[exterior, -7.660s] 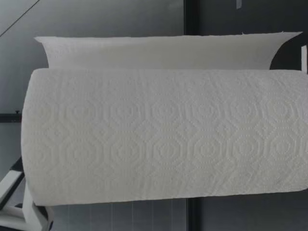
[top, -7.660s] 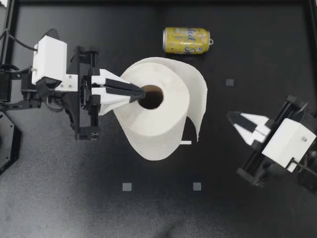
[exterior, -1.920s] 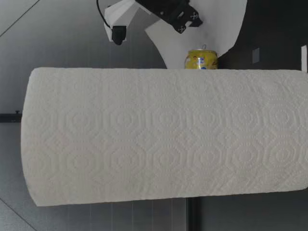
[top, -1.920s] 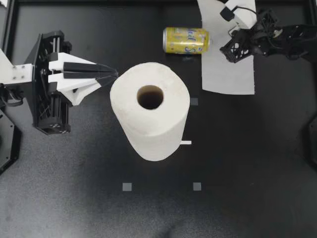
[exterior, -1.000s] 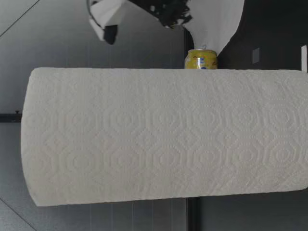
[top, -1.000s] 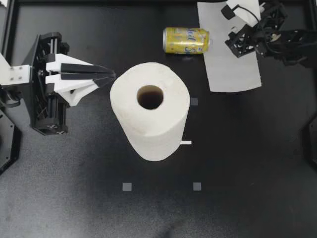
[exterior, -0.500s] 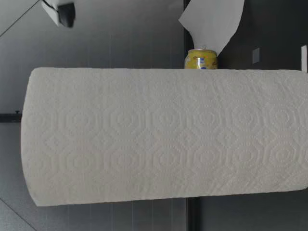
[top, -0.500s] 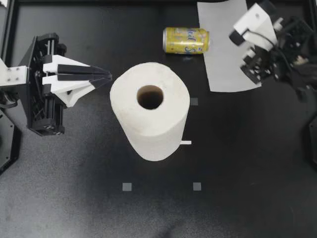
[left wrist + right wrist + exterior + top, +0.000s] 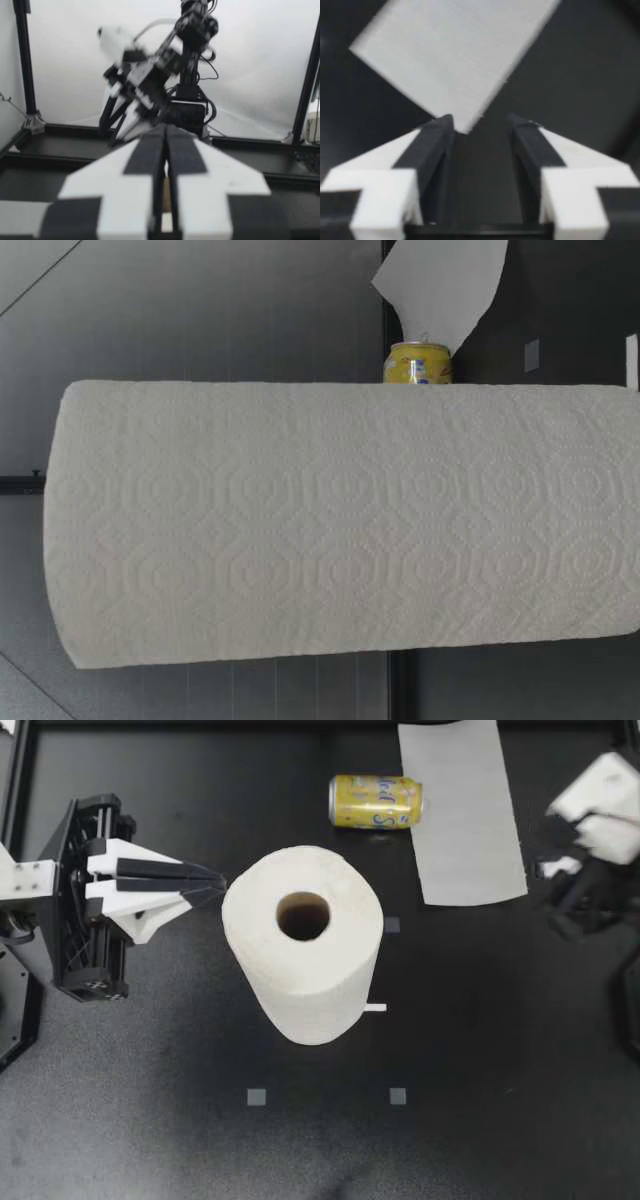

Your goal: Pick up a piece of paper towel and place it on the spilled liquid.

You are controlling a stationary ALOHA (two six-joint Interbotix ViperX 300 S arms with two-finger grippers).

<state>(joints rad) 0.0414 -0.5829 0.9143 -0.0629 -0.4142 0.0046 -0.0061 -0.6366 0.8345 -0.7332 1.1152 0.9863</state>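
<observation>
A torn sheet of paper towel [image 9: 462, 815] lies flat on the black table, just right of a yellow can [image 9: 377, 800] that lies on its side. No liquid shows around the sheet. My right gripper [image 9: 560, 885] is blurred beside the sheet's near right corner. The right wrist view shows this gripper [image 9: 480, 127] open and empty, the sheet [image 9: 455, 55] just ahead of its fingertips. A big paper towel roll [image 9: 300, 940] stands upright mid-table. My left gripper [image 9: 215, 882] is shut and empty, its tip close to the roll's left side. The low view shows the roll [image 9: 340, 525], the can [image 9: 418, 363] and the sheet [image 9: 445, 290] behind it.
A black frame rail [image 9: 320, 725] borders the far side of the table. Small grey square marks [image 9: 256, 1097] dot the table in front of the roll. From the left wrist view my right arm [image 9: 150, 75] shows blurred across the table.
My right arm has drawn back off the sheet toward the right edge, jaws wider than before. The sheet stays flat beside the can. The left arm has hardly moved.
</observation>
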